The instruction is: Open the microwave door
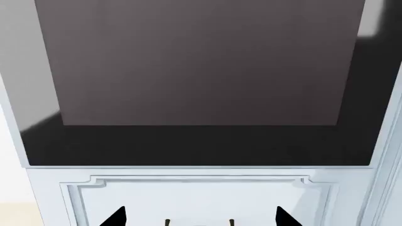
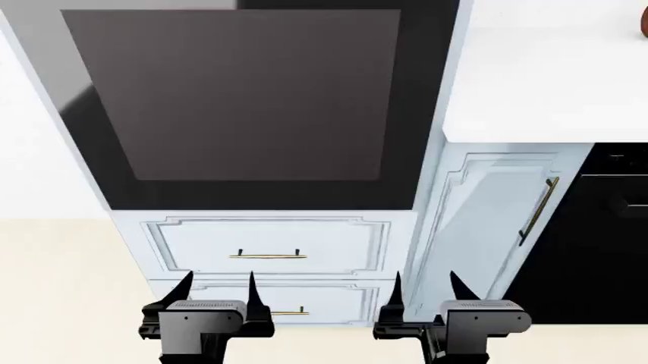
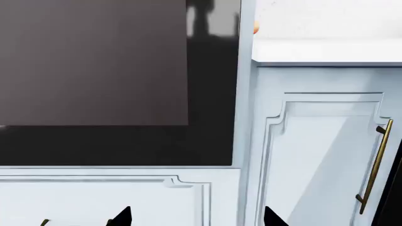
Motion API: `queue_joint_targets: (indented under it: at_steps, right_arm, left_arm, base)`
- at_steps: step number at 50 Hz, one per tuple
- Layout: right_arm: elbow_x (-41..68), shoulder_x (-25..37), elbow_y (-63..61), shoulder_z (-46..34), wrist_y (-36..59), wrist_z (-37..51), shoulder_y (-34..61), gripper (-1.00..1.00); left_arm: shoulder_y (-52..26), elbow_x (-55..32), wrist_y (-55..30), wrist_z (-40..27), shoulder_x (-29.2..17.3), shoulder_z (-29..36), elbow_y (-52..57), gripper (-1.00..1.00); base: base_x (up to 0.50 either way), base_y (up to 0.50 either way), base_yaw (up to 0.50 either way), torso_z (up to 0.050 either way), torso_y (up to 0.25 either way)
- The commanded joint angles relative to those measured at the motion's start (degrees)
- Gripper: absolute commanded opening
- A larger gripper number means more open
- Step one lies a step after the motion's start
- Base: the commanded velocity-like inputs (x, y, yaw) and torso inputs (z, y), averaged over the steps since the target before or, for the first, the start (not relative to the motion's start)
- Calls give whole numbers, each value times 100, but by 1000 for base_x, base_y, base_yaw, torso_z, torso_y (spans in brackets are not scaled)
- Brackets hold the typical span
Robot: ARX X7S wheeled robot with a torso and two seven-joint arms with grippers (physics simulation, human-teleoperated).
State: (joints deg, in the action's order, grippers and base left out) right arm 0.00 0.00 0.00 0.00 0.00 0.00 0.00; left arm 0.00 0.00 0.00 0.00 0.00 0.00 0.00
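Below dark door (image 2: 243, 98) | L pincer (image 2: 217, 287) & R pincer (image 2: 424, 286) both spread, empty | door top cut off

I see microwave door (image 2: 243, 106) as glossy dark glass, smooth (faint reflections on it in right wrist view). Drawer fronts (image 2: 268, 246) pale blue, painted, satin sheen, moulded panels. Drawer handle (image 2: 267, 255) brushed brass-like metal. Countertop (image 2: 547, 83) white, matt, smooth. My gripper fingers (image 2: 251, 292) matt black, plastic-looking.
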Motion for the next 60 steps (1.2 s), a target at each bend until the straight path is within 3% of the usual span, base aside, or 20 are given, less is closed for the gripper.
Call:
queue_joint_targets:
  at_steps: [1,13,21,35,48,60]
  right_arm:
    - [84,89,-2,-113,10,118,3,100]
    - [305,272,34,-330,56,347,42,100]
    - [529,307,-167,-300,290,479,100,100]
    - [627,487,-1110,-280,700,813,380,100]
    - [931,802,-2481,-51,1993,1047,1630,100]
    - [1159,1048,-3353,5,3287,1198,3260,100]
  left_arm:
    - [2,-87,-12,-110,-91,104,18,100]
    - [20,-246,118,-296,-297,359,75,100]
    - [10,-317,298,-420,-380,387,355,100]
    - [-407,-478,-346,-525,-618,399,1340,100]
    - [-1932,-732,-1933,-628,-888,283,2856,100]
    - [-3699,-995,-2989,-692,-1047,105,3275,100]
  base:
    - [0,0,0,0,0]
    - [0,0,0,0,0]
    - [0,0,0,50,0]
    - [0,0,0,50,0]
    - [0,0,0,50,0]
    - [0,0,0,50,0]
